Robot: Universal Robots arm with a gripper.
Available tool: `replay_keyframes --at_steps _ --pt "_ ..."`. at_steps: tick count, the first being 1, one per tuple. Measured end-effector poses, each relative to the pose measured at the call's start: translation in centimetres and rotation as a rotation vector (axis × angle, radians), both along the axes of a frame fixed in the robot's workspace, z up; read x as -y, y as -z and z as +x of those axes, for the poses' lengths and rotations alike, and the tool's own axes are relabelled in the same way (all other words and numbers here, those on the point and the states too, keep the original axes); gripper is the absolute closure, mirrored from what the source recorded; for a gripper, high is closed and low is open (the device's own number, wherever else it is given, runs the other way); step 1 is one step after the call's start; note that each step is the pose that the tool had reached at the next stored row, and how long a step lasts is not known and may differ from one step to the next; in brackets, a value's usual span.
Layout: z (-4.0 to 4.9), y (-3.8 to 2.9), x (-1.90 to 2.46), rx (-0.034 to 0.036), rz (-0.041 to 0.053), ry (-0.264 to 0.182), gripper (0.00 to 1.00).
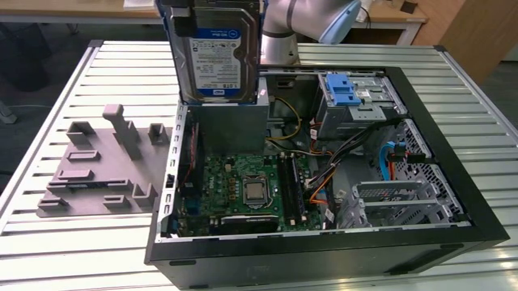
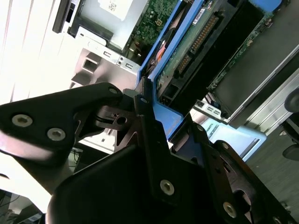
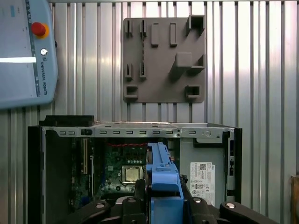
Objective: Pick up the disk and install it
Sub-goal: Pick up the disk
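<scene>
- Gripper (image 2: 161, 119) fingers (image 2: 142, 105) sit closest to the lens in the second wrist view, black and clamped on the blue carrier edge of the disk (image 2: 201, 42). The disk's green circuit side and connector face that camera.
- First wrist view: gripper (image 3: 163, 189) is pinched on the same blue frame of the disk (image 3: 161, 170), above the open computer case (image 3: 135, 133).
- Exterior view: disk (image 1: 218, 51) stands upright, label toward the camera, lifted over the case's 11 o'clock corner.
- Its lower edge lines up with the top of the grey metal box (image 1: 230, 124); I can't tell whether they touch.
- Computer case (image 1: 324, 242) lies open on the slatted table (image 1: 48, 254).
- Motherboard (image 1: 242, 188) is at 7 o'clock inside the case.
- Drive cage with blue latch tab (image 1: 344, 91) is at 1 o'clock inside the case.
- Grey fixture plate (image 1: 97, 163) lies on the table at 9 o'clock from the case, just beside it.
- Robot arm (image 1: 312, 24) is at 12 o'clock, behind the case.
- Teach pendant (image 3: 23, 51) rests on the table in the first wrist view.
</scene>
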State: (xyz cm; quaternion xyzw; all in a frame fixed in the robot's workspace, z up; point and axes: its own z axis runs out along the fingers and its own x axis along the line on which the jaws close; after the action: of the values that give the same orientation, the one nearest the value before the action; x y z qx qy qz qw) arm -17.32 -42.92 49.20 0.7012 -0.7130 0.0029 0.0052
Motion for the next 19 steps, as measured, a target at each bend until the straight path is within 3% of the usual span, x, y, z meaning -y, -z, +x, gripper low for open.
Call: replay_keyframes --at_steps 7,19 --pt "1.01 0.02 0.00 0.0001 0.0001 0.000 0.64" --pt "1.13 0.01 0.03 0.0001 0.0000 0.000 0.64"
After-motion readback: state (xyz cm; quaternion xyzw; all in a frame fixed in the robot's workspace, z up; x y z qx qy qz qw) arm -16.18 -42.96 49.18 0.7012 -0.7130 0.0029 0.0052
